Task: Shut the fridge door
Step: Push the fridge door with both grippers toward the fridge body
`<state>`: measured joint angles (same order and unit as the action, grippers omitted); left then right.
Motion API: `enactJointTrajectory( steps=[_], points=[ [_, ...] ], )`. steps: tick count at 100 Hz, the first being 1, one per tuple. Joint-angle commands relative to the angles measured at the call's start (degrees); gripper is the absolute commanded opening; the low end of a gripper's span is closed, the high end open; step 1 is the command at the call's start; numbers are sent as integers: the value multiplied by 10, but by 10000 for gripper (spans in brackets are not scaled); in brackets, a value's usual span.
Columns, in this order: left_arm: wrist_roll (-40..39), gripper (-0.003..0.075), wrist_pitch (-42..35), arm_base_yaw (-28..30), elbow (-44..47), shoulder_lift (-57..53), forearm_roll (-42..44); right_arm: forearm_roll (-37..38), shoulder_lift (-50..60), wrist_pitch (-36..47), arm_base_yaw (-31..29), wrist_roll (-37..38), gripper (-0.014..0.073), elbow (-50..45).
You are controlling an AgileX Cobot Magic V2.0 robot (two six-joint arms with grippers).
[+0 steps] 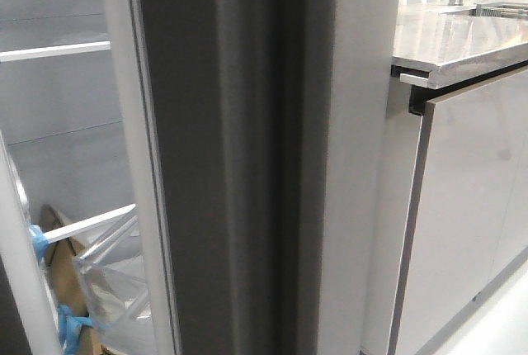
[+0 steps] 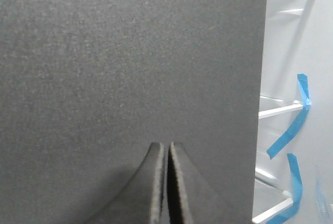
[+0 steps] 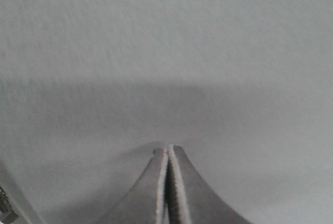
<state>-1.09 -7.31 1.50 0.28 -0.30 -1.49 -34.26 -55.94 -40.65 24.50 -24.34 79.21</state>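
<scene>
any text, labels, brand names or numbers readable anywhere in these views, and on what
None: no view shows a word, number, brand or sign.
Fridge door: plain dark-grey slab, no lettering.
Blue tape on the fridge shelves: unmarked.
Cabinet front: blank.
Left gripper and right gripper: no markings visible.

My workspace a kitchen, fridge door [image 1: 239, 165] ajar, white shelves [image 2: 281, 110] inside (blue-taped), countertop [image 1: 454, 41] over glossy cabinet fronts [image 1: 470, 206]
</scene>
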Motion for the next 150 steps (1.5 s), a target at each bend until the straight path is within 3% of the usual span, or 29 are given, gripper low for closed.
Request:
enactJointTrajectory(
  steps=[1, 38, 56, 108, 150],
  points=[
    [-2, -20, -42, -4, 20, -6, -2, -10, -5, 48, 7, -11, -44, 27],
    [-2, -20, -42, -4, 20, -6, -2, -16, -49, 78, 22, -28, -44, 27],
    [-2, -20, -42, -4, 20, -6, -2, -79, -78, 98, 22, -91, -44, 33],
    [-2, -20, -42, -4, 20, -6, -2, -82, -276, 104, 69, -115, -44, 216],
    [-2, -20, -42, -4, 20, -6, -2, -66, -364, 128, 71, -122, -44, 280]
  ],
)
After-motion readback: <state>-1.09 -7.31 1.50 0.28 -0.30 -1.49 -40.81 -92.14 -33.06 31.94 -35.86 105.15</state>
